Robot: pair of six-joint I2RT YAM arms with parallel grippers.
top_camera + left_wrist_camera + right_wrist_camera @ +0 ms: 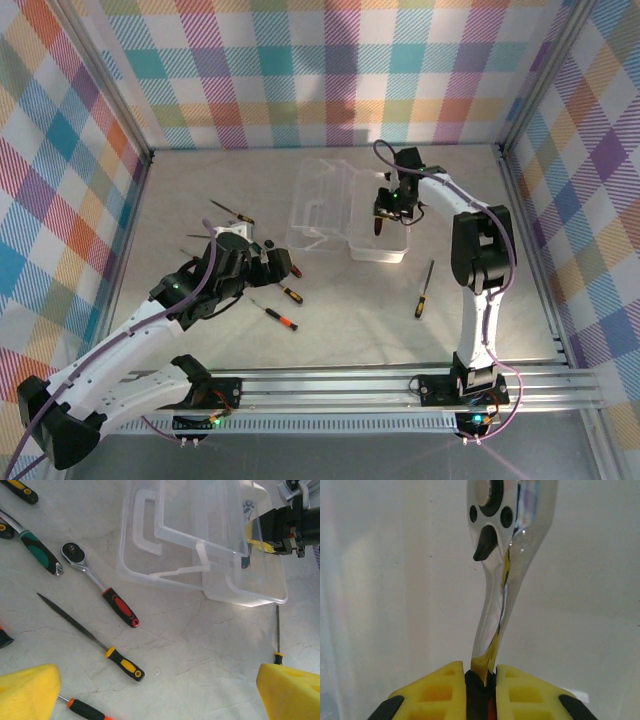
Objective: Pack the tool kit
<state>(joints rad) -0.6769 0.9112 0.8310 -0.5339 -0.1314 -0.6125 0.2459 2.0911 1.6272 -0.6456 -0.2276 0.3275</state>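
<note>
The tool kit's clear plastic box (376, 252) lies open mid-table, its lid (318, 205) folded out to the left. My right gripper (384, 214) hangs over the box's tray, shut on the black-red handle of a chrome ratchet (495, 580) whose head points into the box. In its wrist view the right gripper (481, 679) clamps that handle. My left gripper (262, 262) is open above loose tools left of the box; in its own view the left gripper (160, 692) holds nothing. A black-orange screwdriver (275, 315) and a black-yellow one (425, 290) lie on the table.
Loose tools lie left of the box (240, 597): a second ratchet with a red-black handle (100, 582), a file with a black-yellow handle (92, 630), a green-handled tool (40, 552). Checked walls close in three sides; a rail runs along the near edge.
</note>
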